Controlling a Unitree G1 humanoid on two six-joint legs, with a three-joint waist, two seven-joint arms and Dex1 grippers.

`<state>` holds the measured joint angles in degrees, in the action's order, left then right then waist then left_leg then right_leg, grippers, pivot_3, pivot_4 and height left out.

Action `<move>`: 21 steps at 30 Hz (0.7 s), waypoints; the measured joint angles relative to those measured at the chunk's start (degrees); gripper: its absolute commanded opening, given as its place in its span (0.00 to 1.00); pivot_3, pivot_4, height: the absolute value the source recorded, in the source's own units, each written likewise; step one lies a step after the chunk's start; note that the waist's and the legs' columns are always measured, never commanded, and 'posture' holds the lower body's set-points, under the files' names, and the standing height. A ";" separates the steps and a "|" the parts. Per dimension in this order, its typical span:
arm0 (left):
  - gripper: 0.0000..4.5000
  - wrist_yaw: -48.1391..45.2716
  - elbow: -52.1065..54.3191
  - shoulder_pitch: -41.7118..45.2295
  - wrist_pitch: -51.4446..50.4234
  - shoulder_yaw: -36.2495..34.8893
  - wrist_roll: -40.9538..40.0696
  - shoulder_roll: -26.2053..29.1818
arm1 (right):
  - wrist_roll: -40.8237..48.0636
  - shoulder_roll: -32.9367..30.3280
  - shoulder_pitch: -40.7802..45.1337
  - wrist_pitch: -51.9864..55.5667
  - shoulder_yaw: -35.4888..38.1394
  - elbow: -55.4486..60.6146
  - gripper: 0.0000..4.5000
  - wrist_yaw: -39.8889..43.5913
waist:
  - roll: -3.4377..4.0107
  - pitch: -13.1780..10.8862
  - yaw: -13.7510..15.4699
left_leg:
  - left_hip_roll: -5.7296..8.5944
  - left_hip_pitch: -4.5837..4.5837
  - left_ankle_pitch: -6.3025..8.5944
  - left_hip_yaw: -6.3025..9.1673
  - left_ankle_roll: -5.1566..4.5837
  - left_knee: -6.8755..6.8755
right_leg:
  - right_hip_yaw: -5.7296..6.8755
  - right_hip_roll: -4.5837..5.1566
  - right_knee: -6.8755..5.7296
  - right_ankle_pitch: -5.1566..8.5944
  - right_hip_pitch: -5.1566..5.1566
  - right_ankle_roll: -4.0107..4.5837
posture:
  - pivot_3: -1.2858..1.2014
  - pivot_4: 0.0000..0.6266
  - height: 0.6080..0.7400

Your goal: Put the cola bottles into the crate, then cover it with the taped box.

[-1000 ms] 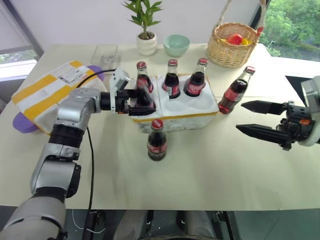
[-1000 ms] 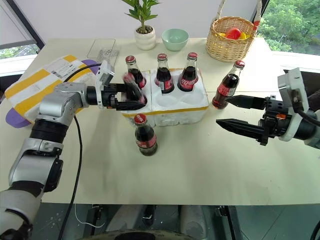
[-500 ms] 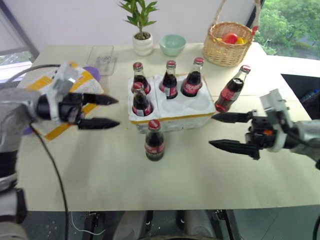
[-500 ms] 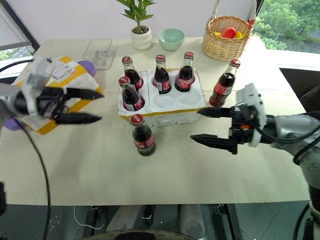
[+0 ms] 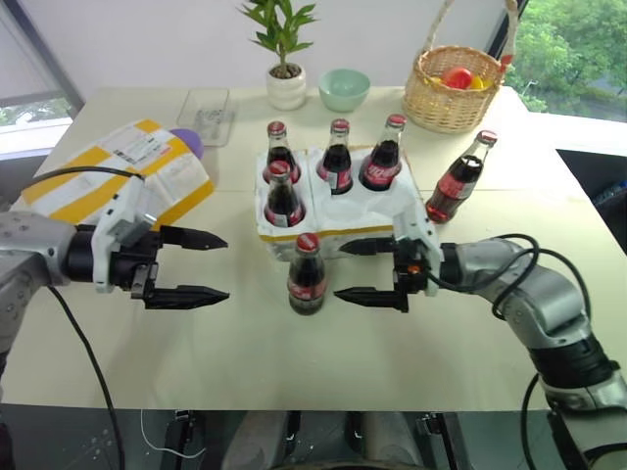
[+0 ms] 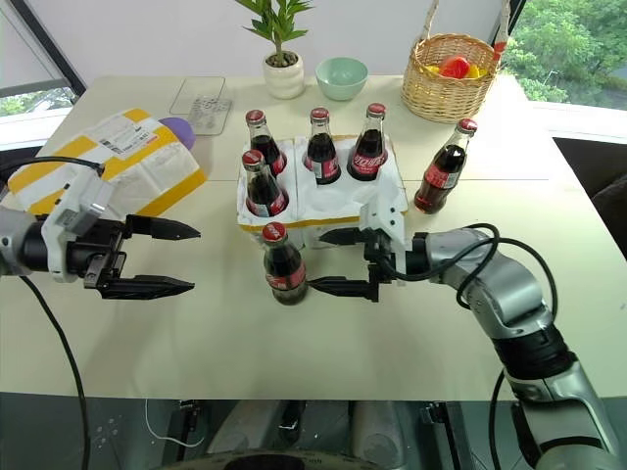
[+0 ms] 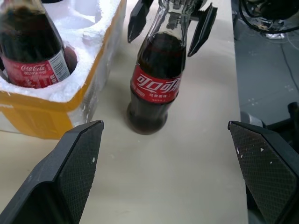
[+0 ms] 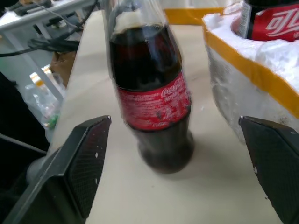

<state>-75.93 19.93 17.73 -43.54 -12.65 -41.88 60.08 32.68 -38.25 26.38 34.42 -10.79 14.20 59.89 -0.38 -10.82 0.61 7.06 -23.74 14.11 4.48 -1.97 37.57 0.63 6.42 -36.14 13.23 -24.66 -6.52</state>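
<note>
Right gripper [image 5: 367, 270] spread wide, level, pointing at lone bottle [image 5: 307, 275] standing on table [image 5: 294, 352] just in front of crate [image 5: 338, 220]; holds nothing. Left gripper [image 5: 206, 266] also spread and empty, on bottle's far side, well apart from it. Four bottles seated in crate: back row full, one in front-left well [image 5: 282, 196]; two front wells free. Sixth bottle [image 5: 458, 178] beside crate's right end, upright. Box [image 5: 108, 181] flat at table's left, label up. For a clean pick, likely best: slide fingers either side of glass body at label height, below neck, centre before closing, keep bottle upright, avoid nudging crate wall close behind. Then lift clear over rim and lower straight into a free front well. Risk: tipping bottle with a fingertip on approach. Labels: red band, white Coca-Cola script on crate bottles; Chinese characters on lone bottle in left wrist view. Shipping label print too small to read.
</note>
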 measured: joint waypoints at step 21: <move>0.99 1.15 -0.98 2.52 2.09 1.81 0.08 -0.39 | -4.98 10.93 5.25 -1.67 -6.79 -6.31 1.00 4.18 | 0.00 0.00 -0.11 | 0.00 0.04 -0.14 0.01 0.22 -0.21 | 0.00 -0.03 -0.01 0.00 -0.09 0.01 | 0.52 0.24 0.94</move>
<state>-74.78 18.94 20.25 -41.44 -10.83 -41.80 59.69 27.70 -27.32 31.63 32.75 -17.57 7.89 64.07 -0.38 -10.82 0.50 7.05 -23.70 13.97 4.49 -1.75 37.36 0.62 6.39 -36.14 13.23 -24.75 -6.51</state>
